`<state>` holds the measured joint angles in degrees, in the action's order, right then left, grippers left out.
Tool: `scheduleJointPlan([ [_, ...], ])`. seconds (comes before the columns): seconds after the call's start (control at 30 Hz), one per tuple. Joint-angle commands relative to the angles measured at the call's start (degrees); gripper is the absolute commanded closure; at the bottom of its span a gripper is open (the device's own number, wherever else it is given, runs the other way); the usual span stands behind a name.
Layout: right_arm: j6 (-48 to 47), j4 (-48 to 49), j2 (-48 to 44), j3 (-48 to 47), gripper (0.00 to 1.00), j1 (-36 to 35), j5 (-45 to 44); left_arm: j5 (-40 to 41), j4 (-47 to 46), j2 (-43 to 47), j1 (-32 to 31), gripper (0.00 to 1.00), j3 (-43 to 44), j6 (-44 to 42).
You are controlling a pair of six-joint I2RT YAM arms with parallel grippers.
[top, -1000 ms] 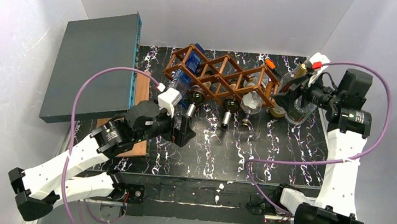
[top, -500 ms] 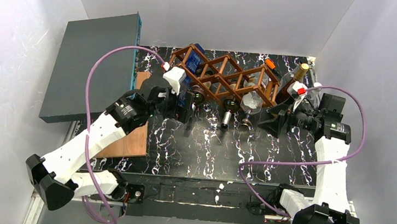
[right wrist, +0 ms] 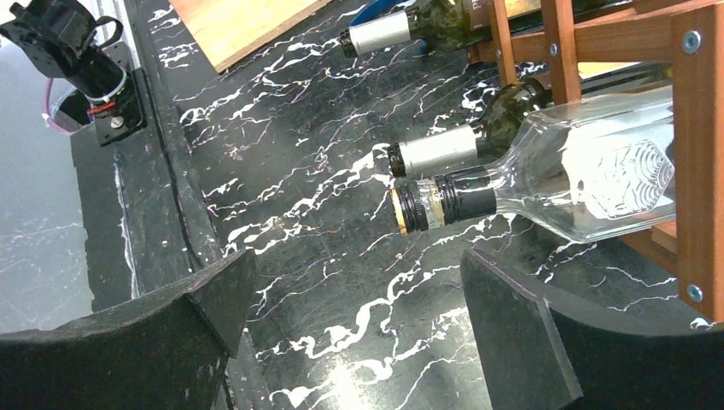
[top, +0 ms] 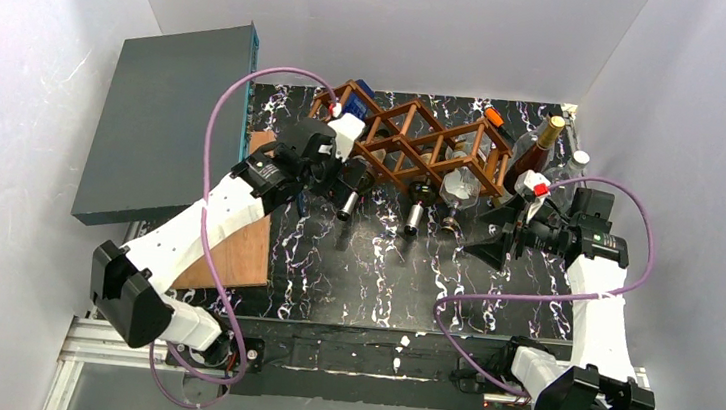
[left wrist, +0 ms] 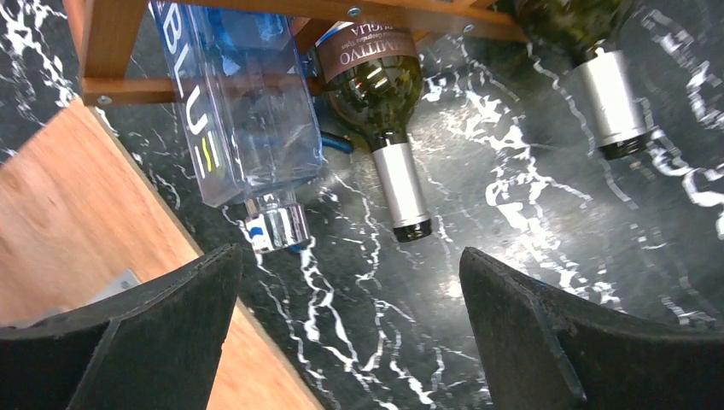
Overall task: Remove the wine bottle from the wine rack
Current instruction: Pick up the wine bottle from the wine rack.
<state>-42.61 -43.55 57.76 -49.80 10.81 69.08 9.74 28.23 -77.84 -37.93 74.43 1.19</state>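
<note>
Both arms reach forward, jaws spread wide.
The left arm (top: 201,225) slants up toward the right, its left gripper (left wrist: 350,256) holding nothing; the right arm (top: 595,308) rises, then bends leftward, its right gripper (right wrist: 357,260) likewise empty.

Wooden wine rack (top: 401,136), glossy glass wine bottle (left wrist: 376,90); glossy marbled table (top: 372,276), matt wood board (left wrist: 60,213)

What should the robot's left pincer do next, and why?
Probably ease the left pincer forward until its open jaws straddle the silver-foiled neck of the dark green glass wine bottle. That neck sticks out of the brown wooden lattice wine rack just ahead, and nothing is gripped yet.
</note>
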Motion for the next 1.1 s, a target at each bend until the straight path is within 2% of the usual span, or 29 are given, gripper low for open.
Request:
scheduleJointPlan([
  [0.0,-3.4,0.5,0.3,0.6,0.02,0.2,2.5,1.0,-2.6,-1.3,0.1,0.02,1.2,-14.3],
  [0.17,-4.6,-0.4,0.8,0.7,0.02,0.2,2.3,1.9,-7.1,-4.2,0.1,0.02,-0.3,-25.5],
  [0.3,-5.4,-1.2,0.9,0.6,0.01,0.2,1.9,2.7,-8.2,-7.1,0.1,0.02,0.8,-29.1],
  [0.67,-5.9,-1.9,1.0,0.9,0.01,0.2,1.3,16.4,-15.2,-15.5,-1.1,0.02,2.3,-29.9],
  [0.8,-6.0,-1.8,0.9,1.0,0.02,0.2,1.1,25.5,-19.9,-19.4,-2.8,0.09,1.7,-25.9],
  [0.93,-6.1,-1.9,0.7,1.1,0.02,0.2,0.9,32.6,-24.4,-23.1,-3.5,0.11,1.6,-25.6],
  [1.07,-6.0,-1.9,0.6,1.2,0.02,0.2,0.8,35.1,-29.7,-25.3,-3.6,0.17,0.5,-26.7],
])
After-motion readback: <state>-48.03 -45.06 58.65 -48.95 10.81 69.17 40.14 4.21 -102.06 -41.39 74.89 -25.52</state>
